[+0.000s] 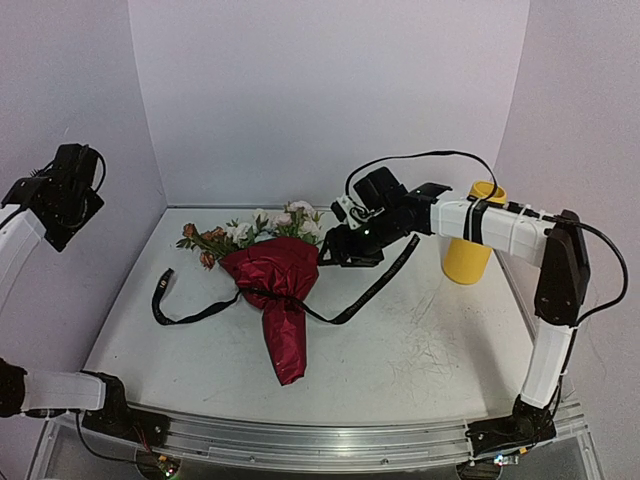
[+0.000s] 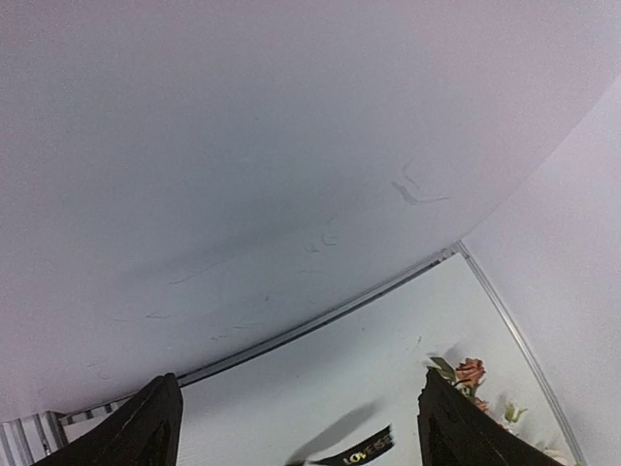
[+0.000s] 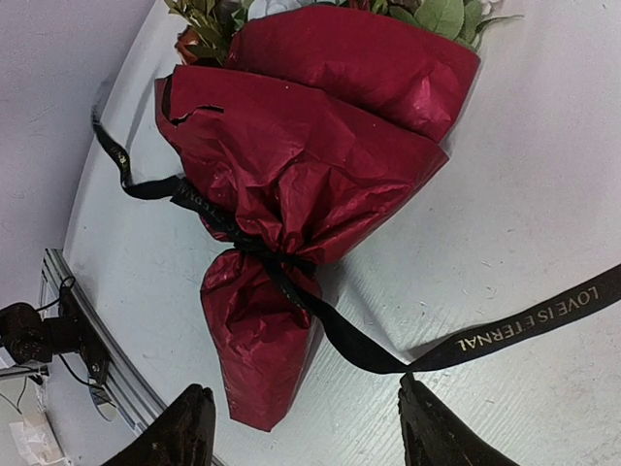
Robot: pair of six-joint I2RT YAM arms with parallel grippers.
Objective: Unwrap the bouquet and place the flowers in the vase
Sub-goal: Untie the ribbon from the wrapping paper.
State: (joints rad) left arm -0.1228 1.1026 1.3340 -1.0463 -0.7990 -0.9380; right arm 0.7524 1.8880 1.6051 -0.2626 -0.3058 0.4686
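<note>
Bouquet (image 1: 278,290) lies flat on the table (image 1: 430,330), abt mid-table. Flower end points twd the back wall, pointed tail of the dark red wrap twd the arms' bases. Flowers (image 1: 255,228) are pink, cream and rust-orange w/ green leaves, and they poke out the far end w/ stems inside the wrap.

Black ribbon (image 3: 291,282) is tied round the wrap's narrow neck. One loose end trails left across the table. The other runs right, w/ gold lettering "LOVE IS ETERNAL" readable in the right wrist view.

Vase (image 1: 468,255), mustard yellow, stands upright at back right, well apart from the bouquet and partly hidden behind the right arm.

Right gripper (image 3: 306,437) hovers near the wrap's upper right edge, by the flower end. Its fingers (image 3: 189,432) are parted fairly wide w/ nothing btwn them, no hold on wrap or ribbon.

Left gripper (image 2: 301,442) is held high at far left by the side wall (image 2: 243,146), well away from the bouquet. Its fingers (image 2: 146,432) are spread wide, gripping nothing.
</note>
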